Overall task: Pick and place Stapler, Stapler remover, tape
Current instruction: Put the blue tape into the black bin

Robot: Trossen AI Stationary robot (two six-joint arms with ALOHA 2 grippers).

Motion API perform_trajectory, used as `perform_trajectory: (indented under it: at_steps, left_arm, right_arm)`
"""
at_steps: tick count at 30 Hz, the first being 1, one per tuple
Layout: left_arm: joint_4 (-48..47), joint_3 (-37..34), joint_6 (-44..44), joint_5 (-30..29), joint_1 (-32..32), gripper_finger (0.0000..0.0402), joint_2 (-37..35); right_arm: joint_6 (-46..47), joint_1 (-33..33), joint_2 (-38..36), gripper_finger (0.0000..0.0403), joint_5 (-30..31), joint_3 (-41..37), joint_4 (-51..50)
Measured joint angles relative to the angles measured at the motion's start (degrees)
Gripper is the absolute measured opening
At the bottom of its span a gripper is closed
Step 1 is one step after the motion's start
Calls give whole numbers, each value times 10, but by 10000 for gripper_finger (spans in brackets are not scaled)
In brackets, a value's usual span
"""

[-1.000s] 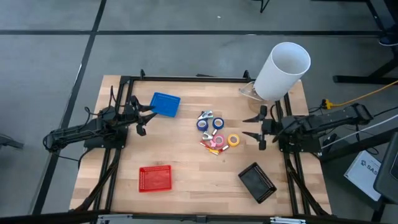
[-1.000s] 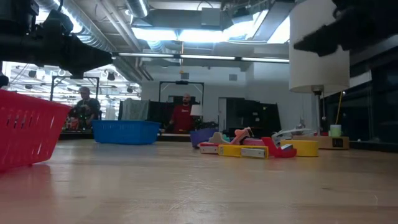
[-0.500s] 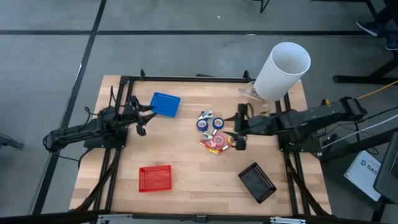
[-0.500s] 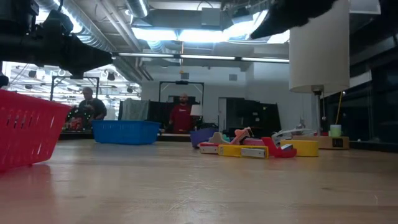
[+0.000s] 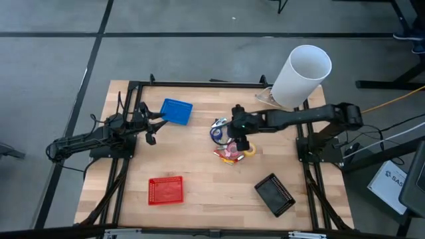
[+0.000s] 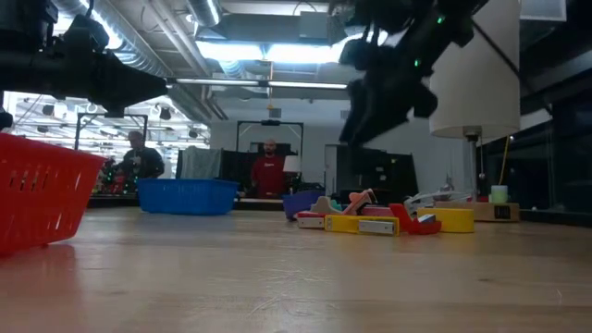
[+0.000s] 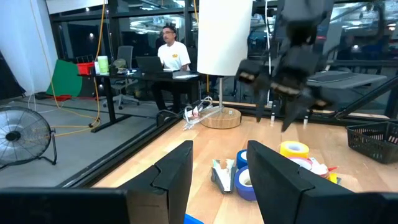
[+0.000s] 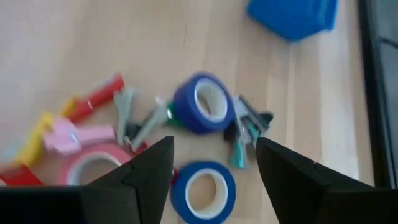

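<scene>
Reaching over the pile!
Right gripper (image 5: pixel 240 135) has swung in, jaws spread above blue tape (image 8: pixel 203 189); left gripper (image 5: pixel 150 124) waits, open.

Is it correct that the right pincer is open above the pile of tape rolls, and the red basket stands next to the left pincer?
Not fully. The high view shows the blue basket next to the left pincer; the red basket stands apart, near the table's front edge. The rest is right: the right pincer is open above the tape rolls.

Partly readable text on the white box at the high view's right.
</scene>
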Motion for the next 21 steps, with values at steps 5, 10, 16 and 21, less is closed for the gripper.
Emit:
perform_trajectory:
  at_steps: [5,10,16,21]
  left_arm:
    - [0,0,0,0,0,148,0]
    - [0,0,0,0,0,148,0]
    - [0,0,0,0,0,148,0]
    - [0,0,0,0,0,148,0]
  right_arm:
    - [-43,-13,37,199,-5,0,-29]
    - [-48,-22,71,181,-6,0,-43]
    - [-49,-35,101,174,-22,0,-44]
    - [-49,-34,115,174,-38,0,-52]
